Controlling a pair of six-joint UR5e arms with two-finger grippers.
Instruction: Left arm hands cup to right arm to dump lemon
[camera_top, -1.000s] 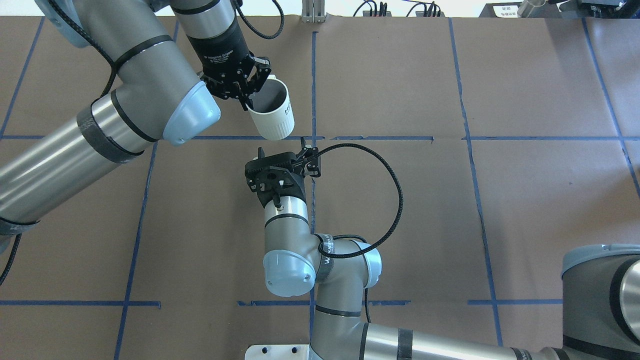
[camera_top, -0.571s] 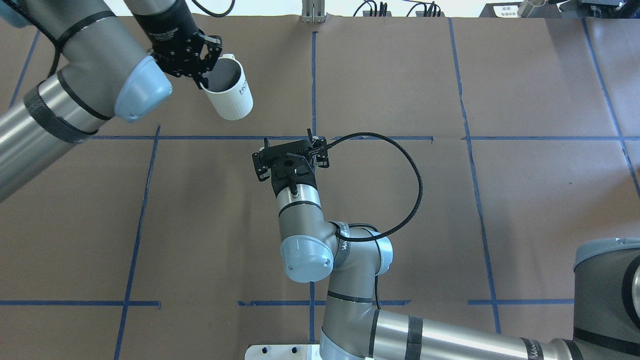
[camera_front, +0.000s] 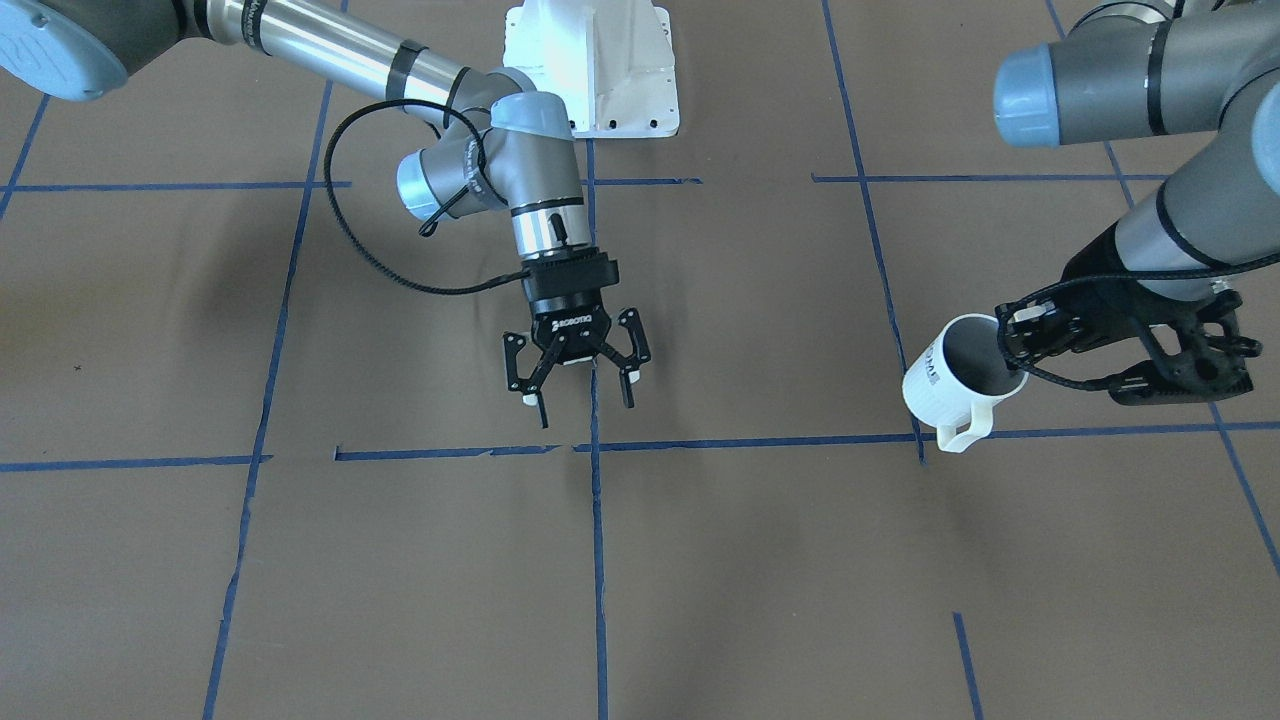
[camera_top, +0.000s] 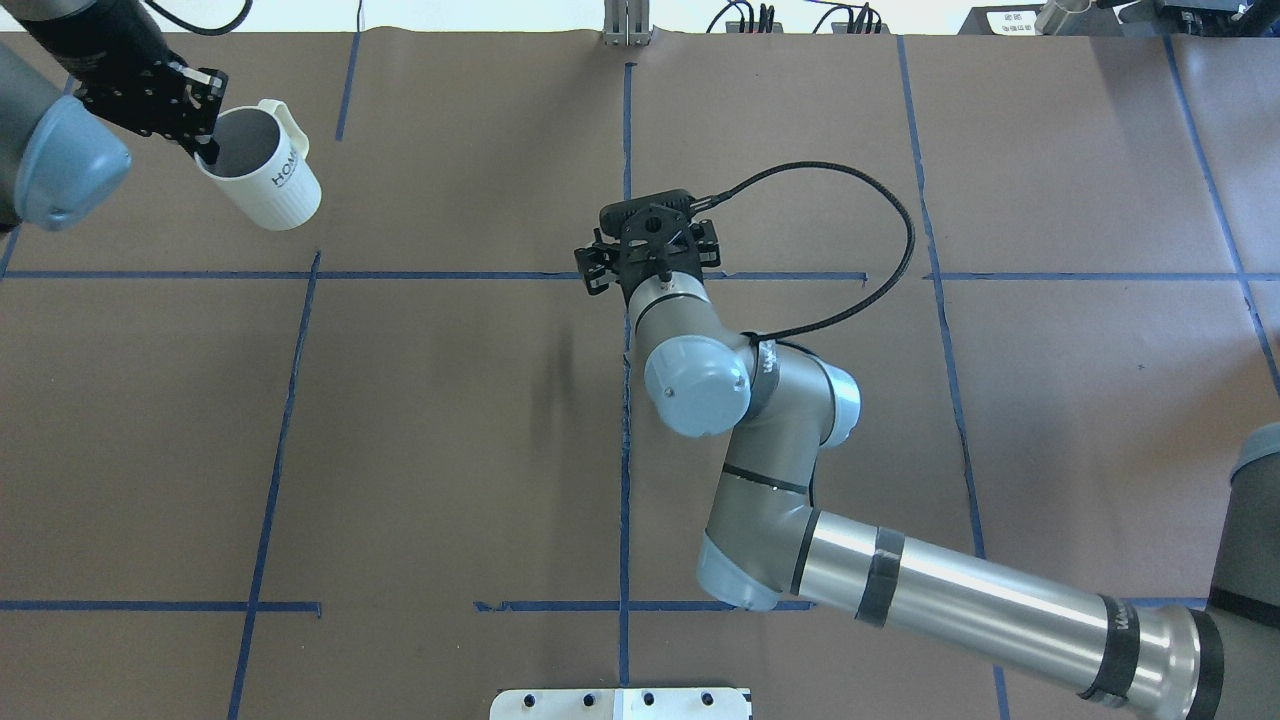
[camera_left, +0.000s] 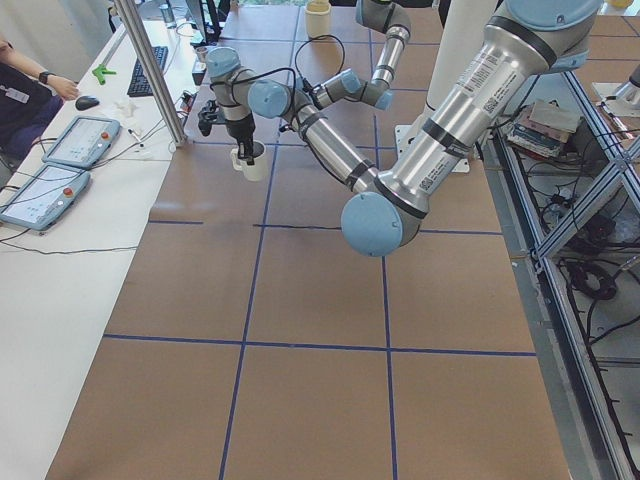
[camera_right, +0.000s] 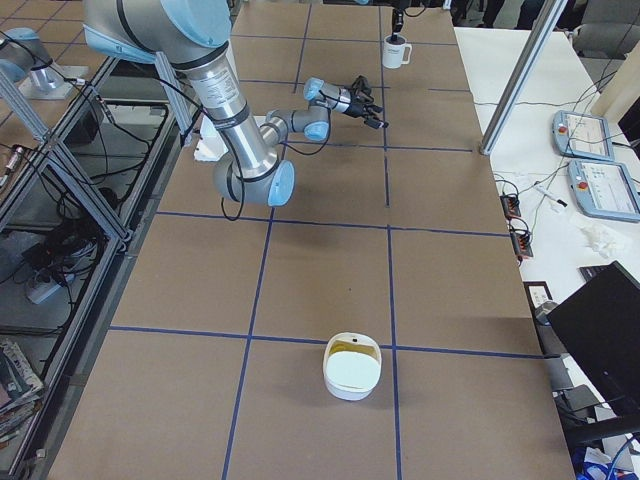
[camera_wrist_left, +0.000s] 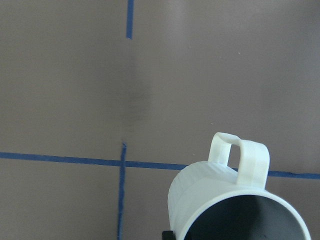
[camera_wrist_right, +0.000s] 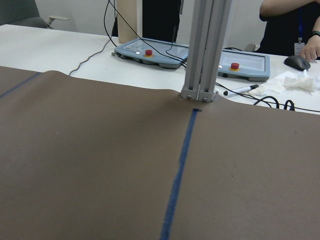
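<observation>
1. At the far left of the brown paper-covered table (camera_top: 450, 450): white ribbed "HOME" mug (camera_top: 268, 188), tilted, with its squared handle facing away from the robot.
2. Pinched at the rim by the left gripper (camera_top: 205, 148), closed on the mug wall.
3. Near the table's middle, well apart from the mug: right gripper (camera_front: 587, 405), fingers spread wide, holding nothing.
4. Blue tape lines (camera_top: 275, 440) across the paper in a grid.

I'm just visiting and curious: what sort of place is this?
Probably a robotics lab: the left arm and right arm reach over a table gridded with blue tape, and control pendants with red buttons sit nearby.
</observation>
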